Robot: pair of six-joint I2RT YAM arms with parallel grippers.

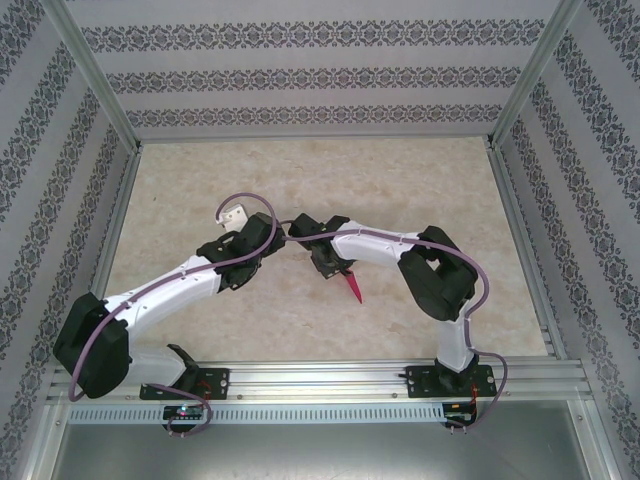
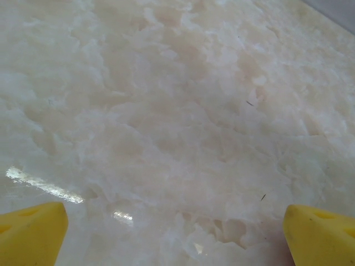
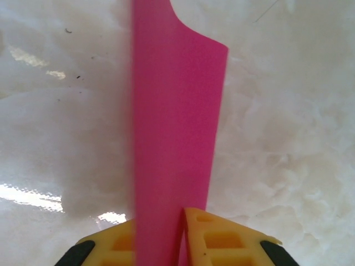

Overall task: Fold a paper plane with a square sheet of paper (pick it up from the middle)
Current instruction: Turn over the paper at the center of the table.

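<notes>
Pink plane, folded long and slim, nipped at one end by the right gripper, yellow fingers drawn narrow on either side of the crease. Seen edge-on from the wrist, with one wing flaring off to the side. Under the plane, pale marbled table; touching it or just above, impossible to tell. Left of the plane and apart from it in the top view, left gripper spread wide, holding nothing, over bare table.

Judged a late stage: folds apparently done, laying down likely next. For a clean finish, lower gently to rest the plane's long edge on the table beneath it before letting go. Part the fingers slowly and evenly, avoiding any sideways drag on the thin paper. Withdraw straight back from the plane, never across it, to spare crease and wing. Keep the left gripper off to the plane's left, clear, unless needed for a steadying press on a wing.
</notes>
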